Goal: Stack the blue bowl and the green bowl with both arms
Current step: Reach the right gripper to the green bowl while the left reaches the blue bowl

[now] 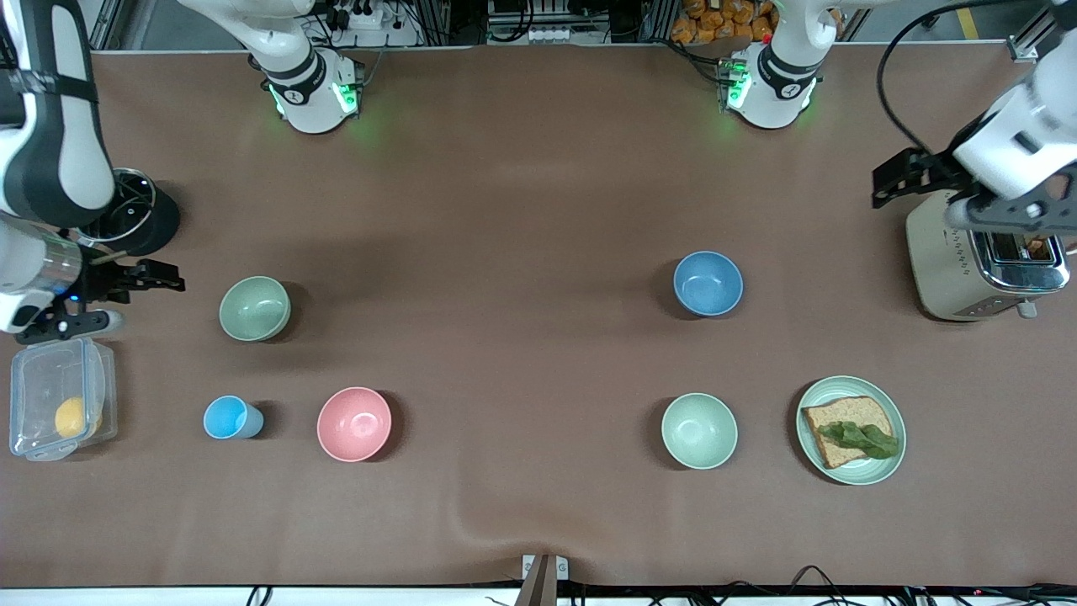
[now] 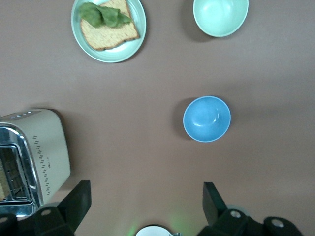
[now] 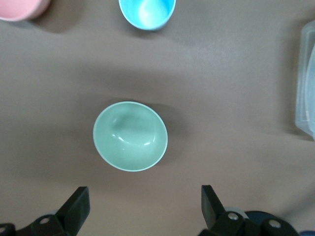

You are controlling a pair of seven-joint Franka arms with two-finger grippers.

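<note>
The blue bowl [image 1: 708,283] stands upright toward the left arm's end of the table and shows in the left wrist view [image 2: 206,118]. The sage-green bowl [image 1: 254,308] stands upright toward the right arm's end and shows in the right wrist view [image 3: 130,136]. My left gripper [image 1: 936,199] is open and empty, up in the air by the toaster, apart from the blue bowl; it shows in its wrist view [image 2: 145,204]. My right gripper [image 1: 128,300] is open and empty beside the green bowl, apart from it; it shows in its wrist view [image 3: 142,209].
A paler mint bowl [image 1: 698,430] and a mint plate [image 1: 850,385] with bread and lettuce lie nearer the front camera than the blue bowl. A toaster [image 1: 968,269] stands at the left arm's end. A pink bowl [image 1: 354,423], a light-blue cup [image 1: 229,417], a clear box [image 1: 59,396] and a black holder [image 1: 139,212] are near the green bowl.
</note>
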